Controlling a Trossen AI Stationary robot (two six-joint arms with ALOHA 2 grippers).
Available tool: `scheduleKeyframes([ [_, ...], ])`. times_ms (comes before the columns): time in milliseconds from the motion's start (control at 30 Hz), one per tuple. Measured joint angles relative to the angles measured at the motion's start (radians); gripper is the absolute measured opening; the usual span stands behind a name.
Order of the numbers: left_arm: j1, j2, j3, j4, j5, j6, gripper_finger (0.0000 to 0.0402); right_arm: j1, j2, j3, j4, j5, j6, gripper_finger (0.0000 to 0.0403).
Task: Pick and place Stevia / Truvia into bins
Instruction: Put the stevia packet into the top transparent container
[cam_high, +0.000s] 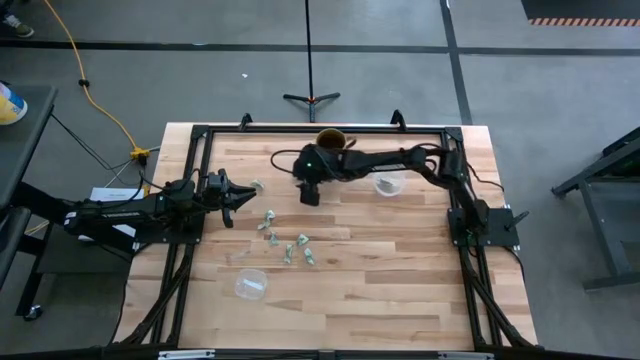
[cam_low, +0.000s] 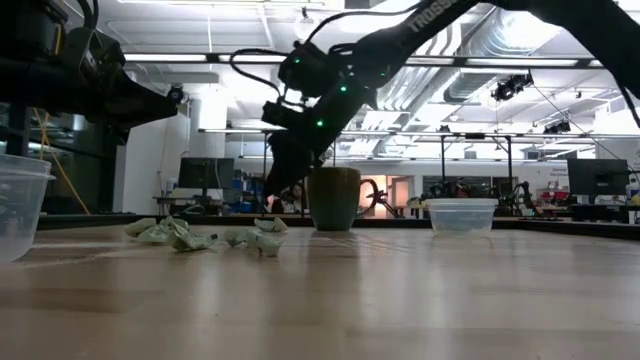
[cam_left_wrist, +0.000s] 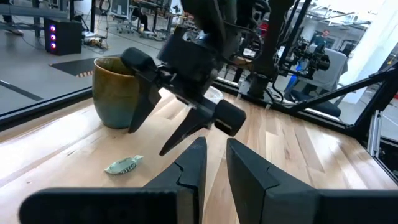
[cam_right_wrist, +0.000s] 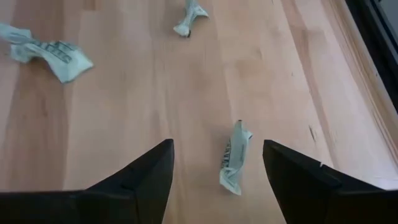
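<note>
We note one crumpled Stevia packet (cam_right_wrist: 234, 163) lying on the wood at lower centre of the right wrist view, framed between the spread fingers of the right gripper (cam_right_wrist: 216, 163), apparently lined up for a pinch. Other packets (cam_high: 287, 245) scatter mid-table. Clear cups (cam_high: 250, 284) (cam_high: 388, 184) flank them. The left gripper (cam_high: 236, 198), at centre left, waits with fingers apart.
</note>
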Motion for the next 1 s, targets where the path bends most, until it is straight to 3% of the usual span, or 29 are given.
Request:
scheduleKeyframes([
  [167,0.0,0.0,0.0,0.0,0.004,0.0,0.0099,0.006,0.033,0.071,-0.076,0.013,-0.003,0.024],
  [367,0.0,0.0,0.0,-0.002,0.02,0.0,0.0099,0.06,0.043,0.099,-0.1,0.085,-0.117,0.0229],
  [700,0.0,0.0,0.0,-0.001,0.02,0.0,0.0099,0.079,0.041,0.163,-0.077,0.085,-0.165,0.0212],
  [1000,0.0,0.0,0.0,-0.002,0.019,0.0,0.0099,0.068,0.13,0.322,-0.253,0.156,-0.097,0.0242],
])
